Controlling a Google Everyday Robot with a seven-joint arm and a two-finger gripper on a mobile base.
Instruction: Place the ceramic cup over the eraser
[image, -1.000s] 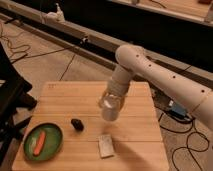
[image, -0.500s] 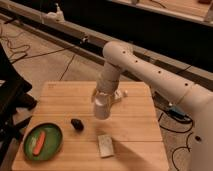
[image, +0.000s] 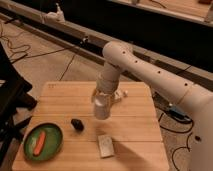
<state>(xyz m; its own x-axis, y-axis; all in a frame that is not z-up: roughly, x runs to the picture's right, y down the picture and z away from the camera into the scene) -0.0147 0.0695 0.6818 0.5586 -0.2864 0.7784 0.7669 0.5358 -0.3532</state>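
Under everything, a pale slatted wooden table (image: 135, 122) stands on a grey floor (image: 47, 67) strewn with dark cables (image: 30, 51), with a long rail (image: 50, 22) running behind. Far left of the fingers and lower, a round green plate (image: 53, 146) carries an orange stick (image: 39, 142). Just left of them and lower lies the eraser (image: 76, 124), a black rounded lump. The gripper (image: 102, 100) hangs over mid-table, its fingers clamped on the ceramic cup (image: 101, 111), which is smooth, pale and tapered. Below the fingers lies a flat speckled block (image: 105, 145), and just right of them a white multi-part bar (image: 120, 95). Gripper and cup have shifted slightly left, toward the eraser.
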